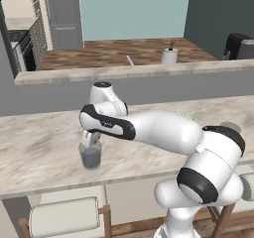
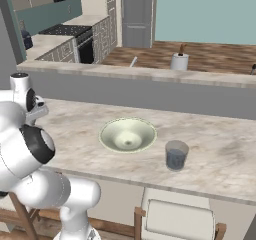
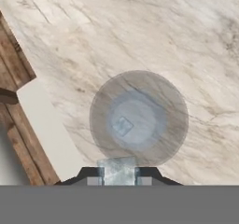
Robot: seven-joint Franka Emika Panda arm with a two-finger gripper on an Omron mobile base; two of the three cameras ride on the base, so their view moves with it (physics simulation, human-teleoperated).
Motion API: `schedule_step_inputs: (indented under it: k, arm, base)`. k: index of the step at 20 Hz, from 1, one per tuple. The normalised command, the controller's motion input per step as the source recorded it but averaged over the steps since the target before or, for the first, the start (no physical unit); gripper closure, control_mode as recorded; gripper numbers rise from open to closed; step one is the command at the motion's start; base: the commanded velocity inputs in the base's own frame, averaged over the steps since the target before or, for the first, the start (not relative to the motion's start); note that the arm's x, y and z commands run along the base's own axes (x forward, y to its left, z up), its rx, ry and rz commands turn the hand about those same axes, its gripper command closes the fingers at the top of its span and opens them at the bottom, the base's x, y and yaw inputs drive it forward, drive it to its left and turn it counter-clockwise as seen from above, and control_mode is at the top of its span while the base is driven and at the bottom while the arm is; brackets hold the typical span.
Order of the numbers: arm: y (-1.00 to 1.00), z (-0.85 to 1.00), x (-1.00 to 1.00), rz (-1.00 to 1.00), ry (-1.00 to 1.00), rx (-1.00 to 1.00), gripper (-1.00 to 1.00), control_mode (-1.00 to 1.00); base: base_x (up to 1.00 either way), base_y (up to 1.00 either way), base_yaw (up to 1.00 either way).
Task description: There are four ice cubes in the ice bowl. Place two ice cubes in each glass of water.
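— Over the near edge of the bench, what is the gripper [image 3: 119,178] doing?
— It hangs above a glass of water [image 3: 138,118], jaws clamped on one ice cube [image 3: 117,170]. A second ice cube [image 3: 123,125] already lies at the bottom of that glass.
— Where does that glass stand?
— Close to the front edge of the marble bench [image 1: 44,148], under the arm's wrist, by the left base view.
— And the remaining items?
— The ice bowl [image 2: 127,134] sits mid-bench; whether cubes remain in it, I cannot tell. The other glass of water [image 2: 176,155] stands just beside it, nearer the front edge. A white mug [image 2: 179,61] rests beyond the raised ledge.
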Motion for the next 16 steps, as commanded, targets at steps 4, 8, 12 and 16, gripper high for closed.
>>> schedule_step_inputs:
  k: [4, 8, 12, 16]
  arm:
    - [0.05, -0.29, 0.10, 0.00, 0.05, -0.02, 1.00, -1.00]
    - [0.07, -0.29, 0.11, 0.00, 0.07, -0.04, 1.00, -1.00]
    - [0.06, -0.22, 0.18, 0.00, 0.07, -0.03, 1.00, -1.00]
    - [0.11, -0.07, 0.19, 0.00, 0.05, -0.02, 1.00, -1.00]
  base:
    - [0.00, 0.00, 0.00]
    - [0.00, 0.00, 0.00]
    - [0.00, 0.00, 0.00]
    - [0.00, 0.00, 0.00]
